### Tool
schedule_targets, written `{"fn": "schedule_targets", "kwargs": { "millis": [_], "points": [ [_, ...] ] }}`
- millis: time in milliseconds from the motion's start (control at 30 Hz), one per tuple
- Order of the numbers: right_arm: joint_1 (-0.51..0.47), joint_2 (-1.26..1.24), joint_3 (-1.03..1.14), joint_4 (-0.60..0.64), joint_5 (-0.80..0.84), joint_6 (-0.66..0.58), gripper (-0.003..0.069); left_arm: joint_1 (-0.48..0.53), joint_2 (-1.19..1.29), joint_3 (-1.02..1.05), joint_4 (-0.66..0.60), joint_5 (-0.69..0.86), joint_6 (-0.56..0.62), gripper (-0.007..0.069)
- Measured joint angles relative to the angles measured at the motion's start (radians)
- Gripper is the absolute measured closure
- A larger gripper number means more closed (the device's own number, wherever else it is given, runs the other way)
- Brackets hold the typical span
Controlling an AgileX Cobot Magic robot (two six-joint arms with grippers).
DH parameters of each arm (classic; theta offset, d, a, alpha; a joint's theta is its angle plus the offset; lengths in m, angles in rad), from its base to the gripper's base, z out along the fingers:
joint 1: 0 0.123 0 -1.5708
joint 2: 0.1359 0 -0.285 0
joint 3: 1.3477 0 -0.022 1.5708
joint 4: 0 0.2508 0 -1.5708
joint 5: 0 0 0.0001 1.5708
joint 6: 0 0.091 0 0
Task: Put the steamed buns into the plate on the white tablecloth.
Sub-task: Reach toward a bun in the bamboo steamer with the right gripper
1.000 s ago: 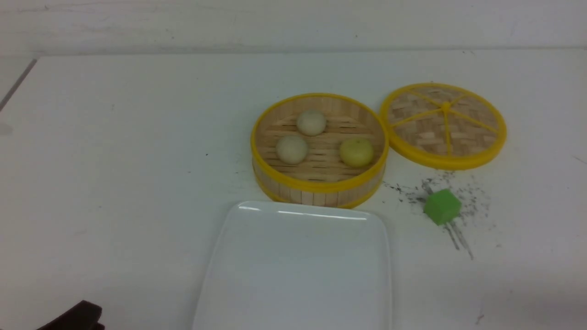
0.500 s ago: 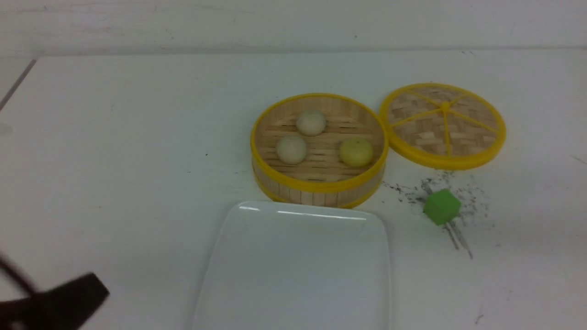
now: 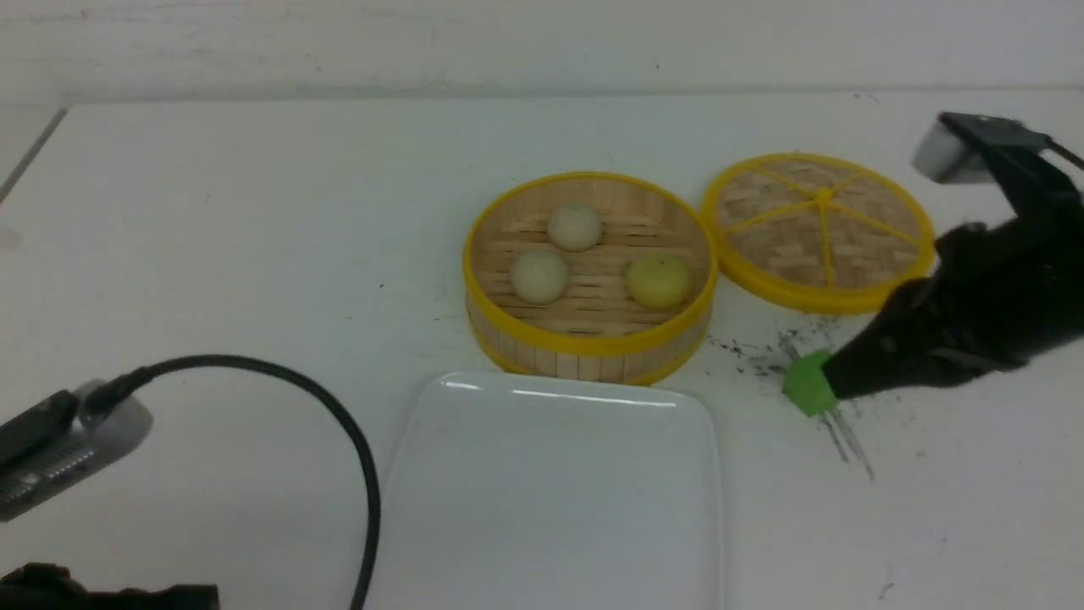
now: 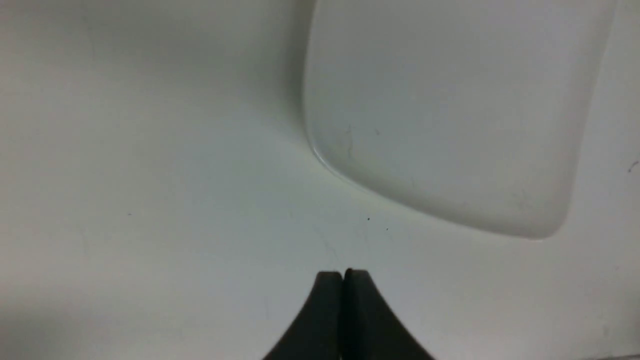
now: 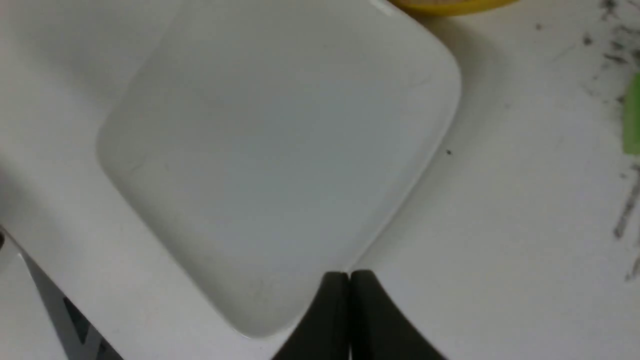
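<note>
Serving yet to begin: three buns in the steamer, bare plate waiting

Front view: two pale beige dome-shaped buns (image 3: 575, 226) and one yellow dome-shaped bun (image 3: 659, 281) sit inside the yellow-rimmed round bamboo steamer (image 3: 593, 345), beyond the far edge of the glossy white rectangular plate (image 3: 550, 491). The woven bamboo lid (image 3: 779, 241) is already off, towards the far right corner of the white tablecloth (image 3: 254, 237). None of the three has been served, so I judge all the transfers are left. The black right arm (image 3: 982, 313) reaches in from the right edge, partly hiding the green cube (image 3: 809, 385); the black left arm (image 3: 110, 597) is at the near left corner.

Left wrist view: the left gripper (image 4: 343, 274) has its fingertips together, nothing between them, near a plate corner.

Right wrist view: the right gripper (image 5: 349, 275) is likewise narrowed tip to tip and holds nothing.
</note>
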Motion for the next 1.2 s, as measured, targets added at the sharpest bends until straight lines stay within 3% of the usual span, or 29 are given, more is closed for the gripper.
{"fn": "schedule_targets", "kwargs": {
  "millis": [333,467,667,1000,1200],
  "points": [
    [0.167,0.35,-0.411,-0.272,0.037,0.175,0.0529,0.0,0.0,-0.001,0.066,0.003,0.005,0.0601],
    [0.186,0.483,-0.569,-0.384,0.016,0.265,0.0405,0.0,0.0,-0.001,0.067,0.007,0.004,0.0588],
    [0.187,0.635,-0.656,-0.436,-0.11,0.281,0.0253,0.0,0.0,-0.001,0.067,0.007,0.004,0.0569],
    [0.187,0.752,-0.66,-0.547,-0.274,0.281,0.0251,0.0,0.0,-0.001,0.07,0.007,0.004,0.055],
    [0.187,0.768,-0.662,-0.568,-0.277,0.281,0.035,0.0,0.0,-0.001,0.071,0.012,0.004,0.0545]
  ]
}}
